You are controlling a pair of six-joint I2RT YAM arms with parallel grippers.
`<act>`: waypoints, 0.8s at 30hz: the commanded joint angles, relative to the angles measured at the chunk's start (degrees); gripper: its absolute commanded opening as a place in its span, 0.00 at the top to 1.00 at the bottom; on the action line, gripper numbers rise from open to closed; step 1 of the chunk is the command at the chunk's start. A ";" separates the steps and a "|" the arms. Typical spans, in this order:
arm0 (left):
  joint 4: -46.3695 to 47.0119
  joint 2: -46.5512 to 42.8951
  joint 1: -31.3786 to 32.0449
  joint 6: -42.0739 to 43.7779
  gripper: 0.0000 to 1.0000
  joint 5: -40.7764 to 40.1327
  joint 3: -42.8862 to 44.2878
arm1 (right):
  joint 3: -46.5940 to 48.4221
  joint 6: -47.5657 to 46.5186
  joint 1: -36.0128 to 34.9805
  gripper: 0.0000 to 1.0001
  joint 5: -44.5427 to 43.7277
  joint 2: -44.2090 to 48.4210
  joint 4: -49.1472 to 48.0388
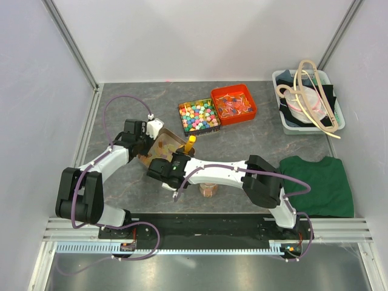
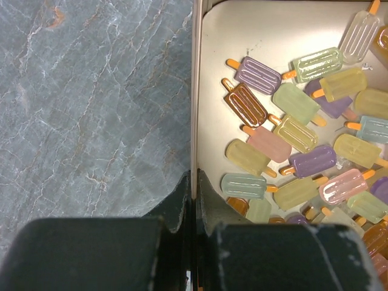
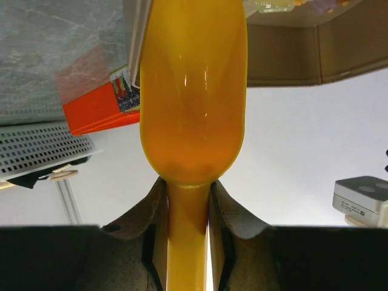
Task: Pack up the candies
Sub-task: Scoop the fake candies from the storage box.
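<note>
Pastel candies (image 2: 296, 103) in tray (image 2: 218, 73), beside left claw (image 2: 194, 185)

On the grey table (image 1: 242, 145) the left gripper (image 1: 144, 151) meets the left edge of a tan tray (image 1: 173, 140), while the right gripper (image 1: 180, 159) holds a yellow scoop (image 1: 191, 143) at the tray's right side. Behind them sit two containers side by side — a dark tray of multicoloured candies (image 1: 199, 116) and a red tray (image 1: 234, 104) — with a pale bin (image 1: 297, 129) at the far right and a green cloth (image 1: 318, 185) nearer the arms.
</note>
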State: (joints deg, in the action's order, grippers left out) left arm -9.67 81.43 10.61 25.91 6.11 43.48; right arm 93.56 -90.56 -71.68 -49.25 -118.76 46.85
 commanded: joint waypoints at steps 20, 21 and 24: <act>3.26 -3.20 1.34 -4.47 0.98 -0.58 1.69 | 16.04 16.82 -0.74 1.00 24.20 -12.10 20.03; 3.26 -3.29 1.34 -4.55 0.98 -0.31 1.78 | 16.65 16.82 -0.66 1.00 24.64 -12.46 19.86; 3.26 -3.64 1.43 -4.55 0.98 -0.31 1.34 | 17.44 16.82 -0.22 1.00 27.27 -13.25 19.86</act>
State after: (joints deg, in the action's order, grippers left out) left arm -10.96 81.38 11.49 24.60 4.54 43.48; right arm 111.18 -74.76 -71.83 -38.20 -126.34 66.19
